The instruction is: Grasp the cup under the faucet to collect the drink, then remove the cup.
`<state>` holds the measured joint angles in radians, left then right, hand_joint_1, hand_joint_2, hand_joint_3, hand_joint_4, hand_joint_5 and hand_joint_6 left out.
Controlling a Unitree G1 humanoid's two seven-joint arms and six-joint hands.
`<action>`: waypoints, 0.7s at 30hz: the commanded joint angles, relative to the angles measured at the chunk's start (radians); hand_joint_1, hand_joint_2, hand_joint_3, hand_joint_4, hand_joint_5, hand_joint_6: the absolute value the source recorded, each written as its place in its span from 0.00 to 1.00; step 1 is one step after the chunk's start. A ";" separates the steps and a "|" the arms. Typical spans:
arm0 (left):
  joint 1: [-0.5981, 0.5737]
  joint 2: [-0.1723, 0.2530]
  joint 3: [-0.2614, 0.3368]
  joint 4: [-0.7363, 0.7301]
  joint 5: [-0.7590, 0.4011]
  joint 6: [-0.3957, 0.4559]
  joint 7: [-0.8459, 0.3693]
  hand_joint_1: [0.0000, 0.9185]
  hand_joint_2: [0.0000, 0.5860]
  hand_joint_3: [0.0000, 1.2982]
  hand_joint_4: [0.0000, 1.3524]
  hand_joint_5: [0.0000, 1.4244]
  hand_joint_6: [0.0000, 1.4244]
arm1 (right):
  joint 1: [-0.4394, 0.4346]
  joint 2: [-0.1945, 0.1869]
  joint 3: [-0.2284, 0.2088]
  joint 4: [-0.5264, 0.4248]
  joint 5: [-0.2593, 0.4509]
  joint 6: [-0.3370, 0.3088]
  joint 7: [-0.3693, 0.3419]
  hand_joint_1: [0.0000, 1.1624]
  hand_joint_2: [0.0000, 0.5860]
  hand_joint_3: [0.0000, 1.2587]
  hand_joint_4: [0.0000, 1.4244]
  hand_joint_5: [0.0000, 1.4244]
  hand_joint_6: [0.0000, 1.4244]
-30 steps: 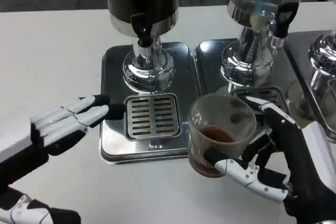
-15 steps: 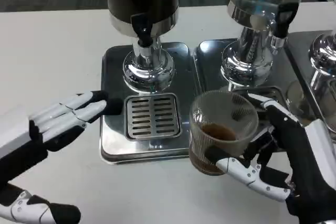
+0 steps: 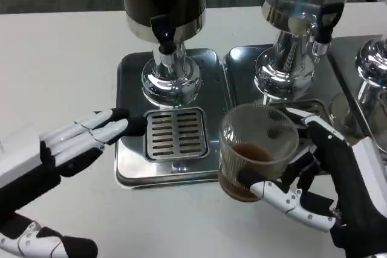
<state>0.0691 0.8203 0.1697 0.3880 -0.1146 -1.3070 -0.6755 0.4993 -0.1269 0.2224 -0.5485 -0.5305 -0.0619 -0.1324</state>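
My right hand (image 3: 320, 185) gripped the ribbed clear cup (image 3: 257, 149), fingers wrapped around its lower wall; brown drink sat in its bottom. The cup stood off the slotted drip grate (image 3: 176, 133), to its right, away from the dark dispenser's faucet (image 3: 164, 35). My left hand (image 3: 78, 140) hovered left of the grate, fingers extended together, holding nothing. Steel trays (image 3: 130, 89) lay on the white counter (image 3: 60, 58).
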 commanded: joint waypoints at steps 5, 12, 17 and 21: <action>0.038 0.001 -0.011 -0.041 0.052 0.014 0.055 0.00 0.18 0.02 0.00 0.00 0.03 | 0.024 -0.017 -0.036 -0.010 0.047 -0.089 -0.007 0.61 0.40 0.48 0.52 0.64 0.73; 0.056 -0.006 -0.009 -0.070 0.082 0.024 0.088 0.00 0.18 0.02 0.00 0.00 0.03 | 0.032 -0.031 -0.059 -0.006 0.071 -0.107 -0.001 0.61 0.41 0.48 0.52 0.64 0.73; 0.064 -0.008 -0.007 -0.093 0.107 0.026 0.110 0.00 0.18 0.03 0.00 0.00 0.03 | 0.033 -0.037 -0.067 0.003 0.084 -0.121 -0.001 0.62 0.41 0.48 0.52 0.64 0.73; 0.068 -0.006 0.000 -0.102 0.123 0.022 0.125 0.00 0.18 0.03 0.00 0.00 0.04 | 0.031 -0.037 -0.071 0.005 0.088 -0.127 0.000 0.62 0.41 0.48 0.52 0.64 0.74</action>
<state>0.1247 0.8143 0.1661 0.2982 -0.0171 -1.2869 -0.5717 0.5369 -0.1672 0.1620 -0.5359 -0.4663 -0.1403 -0.1311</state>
